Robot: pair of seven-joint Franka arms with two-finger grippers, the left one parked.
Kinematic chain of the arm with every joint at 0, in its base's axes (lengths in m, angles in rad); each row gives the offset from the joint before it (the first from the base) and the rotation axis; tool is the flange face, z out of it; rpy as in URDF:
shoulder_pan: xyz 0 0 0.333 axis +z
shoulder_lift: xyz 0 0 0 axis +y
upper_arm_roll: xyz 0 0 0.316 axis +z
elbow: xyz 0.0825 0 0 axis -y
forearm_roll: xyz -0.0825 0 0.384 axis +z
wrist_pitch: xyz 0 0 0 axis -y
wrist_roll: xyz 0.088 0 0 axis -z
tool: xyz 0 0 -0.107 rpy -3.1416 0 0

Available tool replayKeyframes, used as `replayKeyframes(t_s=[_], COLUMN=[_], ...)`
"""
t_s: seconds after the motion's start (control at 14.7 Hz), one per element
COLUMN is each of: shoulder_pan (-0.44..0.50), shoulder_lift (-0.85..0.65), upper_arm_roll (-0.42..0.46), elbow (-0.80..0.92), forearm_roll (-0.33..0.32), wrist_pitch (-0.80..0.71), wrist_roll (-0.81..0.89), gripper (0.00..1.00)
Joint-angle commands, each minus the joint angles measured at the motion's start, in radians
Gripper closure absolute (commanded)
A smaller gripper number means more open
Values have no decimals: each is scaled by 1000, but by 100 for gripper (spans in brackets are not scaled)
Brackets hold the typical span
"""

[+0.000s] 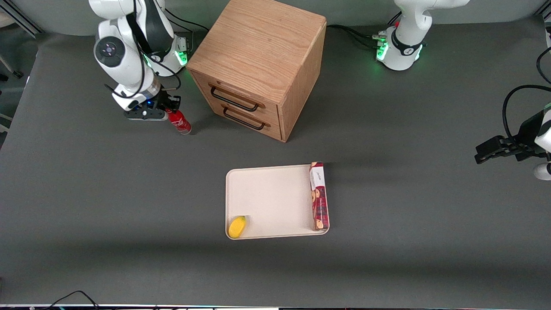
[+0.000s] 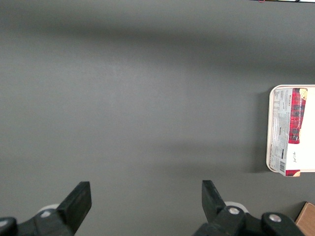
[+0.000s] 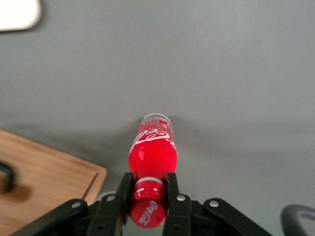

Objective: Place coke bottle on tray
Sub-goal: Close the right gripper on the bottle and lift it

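Observation:
The coke bottle (image 1: 180,122) is small, slim and red with white script. It stands tilted on the grey table beside the wooden cabinet, toward the working arm's end. My right gripper (image 1: 170,113) is shut on its red cap; in the right wrist view the gripper (image 3: 147,191) has both fingers (image 3: 124,189) pressed against the cap of the bottle (image 3: 152,152). The cream-white tray (image 1: 267,196) lies nearer the front camera than the cabinet, well away from the bottle. A corner of it shows in the right wrist view (image 3: 17,14).
A wooden two-drawer cabinet (image 1: 258,64) stands beside the bottle; its edge shows in the right wrist view (image 3: 44,182). A long red biscuit box (image 1: 319,196) lies along one tray rim and a yellow object (image 1: 237,227) in a tray corner.

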Motion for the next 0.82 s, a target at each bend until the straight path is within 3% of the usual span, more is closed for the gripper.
replayKeyframes(t_s=[0.0, 0.14, 0.41, 0.55, 0.75], shoulder_pan=[-9, -6, 14, 28, 39], shoulder_lift=[28, 131, 410, 528, 675], upper_arm_roll=[-89, -107, -75, -34, 102], elbow=[262, 502, 1024, 1198, 1300], forearm_roll=[-41, -96, -99, -104, -136], wrist_pitch=[-183, -353, -653, -730, -721], wrist_roll=[-104, -115, -63, 38, 281], gripper=[100, 100, 100, 100, 100])
